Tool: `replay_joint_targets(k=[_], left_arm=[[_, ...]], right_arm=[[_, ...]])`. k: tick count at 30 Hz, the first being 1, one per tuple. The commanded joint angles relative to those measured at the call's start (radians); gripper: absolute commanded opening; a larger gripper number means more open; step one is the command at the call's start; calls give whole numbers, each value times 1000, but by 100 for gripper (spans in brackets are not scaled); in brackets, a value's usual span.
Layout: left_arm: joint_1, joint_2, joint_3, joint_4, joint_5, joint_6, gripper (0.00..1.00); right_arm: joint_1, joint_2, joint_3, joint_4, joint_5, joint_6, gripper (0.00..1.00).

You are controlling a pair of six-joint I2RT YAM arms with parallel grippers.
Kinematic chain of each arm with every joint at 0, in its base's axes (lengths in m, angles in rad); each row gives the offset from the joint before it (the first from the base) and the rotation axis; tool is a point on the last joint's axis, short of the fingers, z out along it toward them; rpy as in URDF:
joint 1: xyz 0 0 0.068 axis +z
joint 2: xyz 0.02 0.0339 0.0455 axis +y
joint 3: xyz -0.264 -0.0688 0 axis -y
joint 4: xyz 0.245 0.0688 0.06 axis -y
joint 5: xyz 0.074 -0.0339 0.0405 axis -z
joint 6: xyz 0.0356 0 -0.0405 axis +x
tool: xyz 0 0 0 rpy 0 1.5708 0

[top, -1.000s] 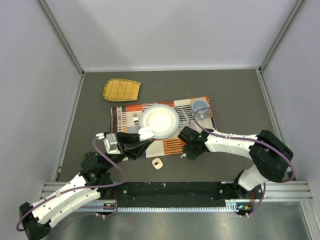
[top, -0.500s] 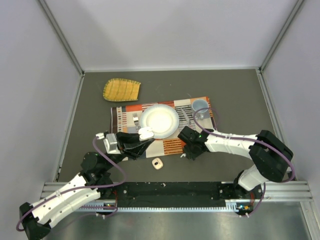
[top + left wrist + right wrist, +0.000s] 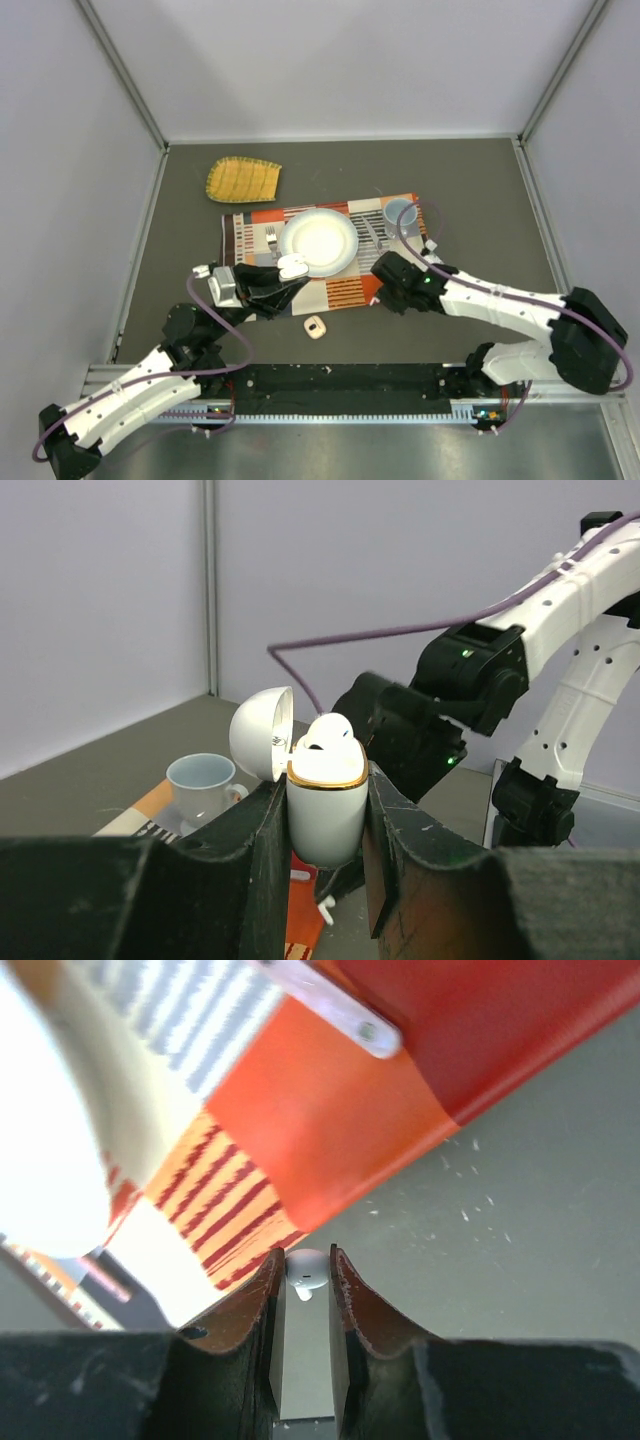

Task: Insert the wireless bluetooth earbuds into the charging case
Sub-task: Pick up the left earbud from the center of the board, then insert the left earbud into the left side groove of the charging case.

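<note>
Pretty bare setup tbh. Plain pale walls on three sides: back wall (image 3: 340, 60), left wall (image 3: 60, 200), right wall (image 3: 600, 200). Aluminium frame posts (image 3: 120, 70) run up the back corners. Dark grey matte tabletop (image 3: 470, 180), with an aluminium rail (image 3: 350, 412) along the near edge. Soft, even light, no hard shadows.

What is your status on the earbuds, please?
Left gripper shut on case, lid open. Right gripper shut on earbud. Other earbud seated in case. No obstacle seen between grippers.
</note>
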Motion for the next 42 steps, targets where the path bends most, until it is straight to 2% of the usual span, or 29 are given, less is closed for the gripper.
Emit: replay_joint_targets(k=[1,8,13,14,16,17,19,21,22,25,28,34,42], left_arm=[[2,21,13,39,-4,-8,0],[0,59,23,56,5,-20,0],[0,91,38,72,9,-27,0],[0,102,41,73,12,-27,0],[2,115,47,82,25,-25,0],[2,124,49,82,28,-25,0],[2,130,50,90,28,-25,0],[0,136,47,99,26,-27,0],[0,138,44,104,26,-27,0],[2,136,43,107,20,-22,0],[2,136,38,118,16,-14,0],[0,150,30,165,40,-2,0],[2,173,21,204,54,15,0]], right_arm=[[3,-178,-2,62,122,-209,0],[69,-416,58,151,315,-559,0],[210,-450,165,232,463,-805,0],[243,-450,176,243,533,-856,0],[301,-457,190,327,610,-932,0],[359,-459,189,370,669,-1026,0],[402,-460,185,516,697,-1114,0],[441,-463,181,596,701,-1189,0],[457,-466,167,702,704,-1206,0],[514,-454,152,875,707,-1321,0],[565,-421,170,964,701,-1394,0],[602,-356,193,1030,577,-1399,0],[613,-313,242,1027,431,-1384,0]])
